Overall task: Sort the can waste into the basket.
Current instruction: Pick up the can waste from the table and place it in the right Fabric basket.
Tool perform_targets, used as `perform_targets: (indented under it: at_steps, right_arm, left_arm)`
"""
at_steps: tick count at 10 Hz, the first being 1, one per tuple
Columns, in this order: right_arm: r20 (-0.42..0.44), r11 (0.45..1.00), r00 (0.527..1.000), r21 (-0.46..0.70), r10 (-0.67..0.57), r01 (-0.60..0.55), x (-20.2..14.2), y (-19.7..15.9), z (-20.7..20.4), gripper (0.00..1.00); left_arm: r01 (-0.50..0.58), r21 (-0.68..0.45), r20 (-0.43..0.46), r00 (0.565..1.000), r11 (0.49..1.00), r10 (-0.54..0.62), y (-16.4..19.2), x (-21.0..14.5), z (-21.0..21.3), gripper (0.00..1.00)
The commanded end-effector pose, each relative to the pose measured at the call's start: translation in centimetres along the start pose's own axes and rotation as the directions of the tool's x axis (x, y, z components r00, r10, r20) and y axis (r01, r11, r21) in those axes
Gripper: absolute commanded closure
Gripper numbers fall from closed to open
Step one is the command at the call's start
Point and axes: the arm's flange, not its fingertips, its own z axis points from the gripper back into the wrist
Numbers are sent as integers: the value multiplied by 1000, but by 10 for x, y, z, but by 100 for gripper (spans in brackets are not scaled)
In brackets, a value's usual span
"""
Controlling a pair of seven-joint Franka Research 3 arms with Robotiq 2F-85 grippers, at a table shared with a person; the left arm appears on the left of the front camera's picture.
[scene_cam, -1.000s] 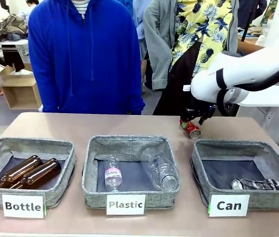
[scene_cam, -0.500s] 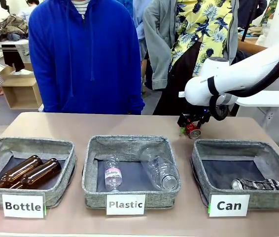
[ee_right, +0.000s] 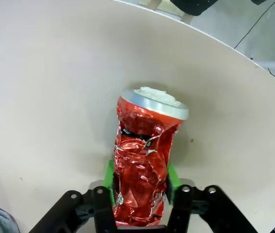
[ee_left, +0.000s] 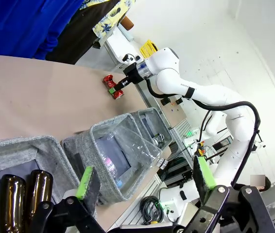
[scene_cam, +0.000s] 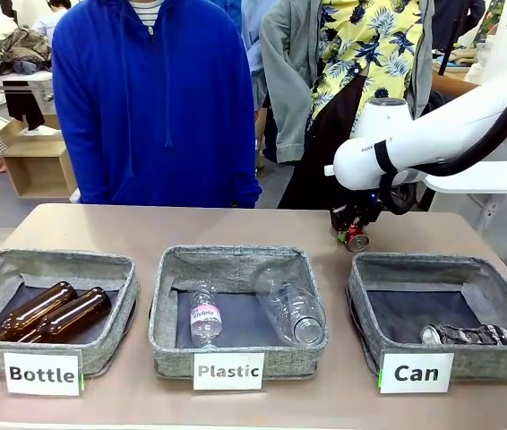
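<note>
The crushed red can (scene_cam: 356, 239) lies on the table just behind the "Can" basket (scene_cam: 433, 262), near its far left corner. My right gripper (scene_cam: 351, 231) is down over it. In the right wrist view the green pads (ee_right: 109, 175) press both sides of the red can (ee_right: 145, 155), so the gripper (ee_right: 140, 178) is shut on it while it rests on the tabletop. A dark black-and-silver can (scene_cam: 465, 334) lies in the basket's front right. My left gripper (ee_left: 145, 174) is held open and nearly level, off to the left of the baskets, holding nothing, and its view shows the red can (ee_left: 111, 82) far off.
The "Plastic" basket (scene_cam: 236, 257) holds two clear bottles at the table's middle. Two brown bottles lie in the "Bottle" basket (scene_cam: 56, 261) on the left. A person in a blue hoodie (scene_cam: 155, 98) stands at the far edge, with others behind.
My right arm has shifted slightly left and lower over the red can, and its fingers have closed in from wide open onto the can's sides. The left arm has stayed still.
</note>
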Motion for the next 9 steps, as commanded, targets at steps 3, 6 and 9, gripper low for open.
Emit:
perform_targets:
  at_steps: [3,6,9]
  right_arm:
    - [-21,999,1000,-42,-5,4,8,6,3,100]
    - [-3,999,1000,22,27,-27,-5,3,26,100]
    - [-66,909,925,227,374,-351,-75,9,112,100]
  left_arm:
    - [-2,-6,-2,1000,1000,2,-3,-3,2,0]
    - [-2,-6,-2,1000,1000,2,-3,-3,2,0]
    - [-2,-6,-2,1000,1000,2,-3,-3,2,0]
